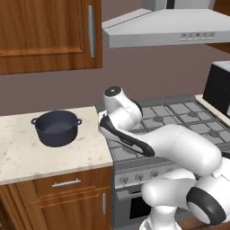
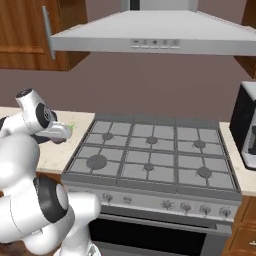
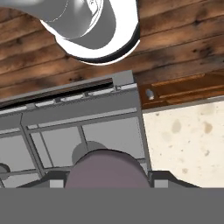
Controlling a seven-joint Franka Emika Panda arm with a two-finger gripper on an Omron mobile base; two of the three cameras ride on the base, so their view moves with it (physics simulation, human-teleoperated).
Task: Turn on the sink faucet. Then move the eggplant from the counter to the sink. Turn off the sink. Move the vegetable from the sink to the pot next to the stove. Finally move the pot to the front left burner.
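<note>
My gripper (image 3: 108,181) is shut on the eggplant (image 3: 107,168), a dull purple rounded shape between the two dark fingertips (image 3: 54,181). Under it lie the stove (image 3: 87,131) and a round burner at the stove's left edge, with the pale speckled counter (image 3: 188,140) just beside. The dark blue-grey pot (image 1: 56,128) stands upright on the counter (image 1: 27,152), left of the stove (image 1: 179,117), with nothing showing inside it. The folded arm covers the hand in the left base view. From the right, the front left burner (image 2: 96,161) is bare.
A grey range hood (image 2: 150,30) hangs over the stove. A dark appliance (image 2: 247,125) stands on the counter to the stove's right. A brown wall cabinet (image 1: 45,31) is above the pot. The wooden floor (image 3: 183,39) lies in front.
</note>
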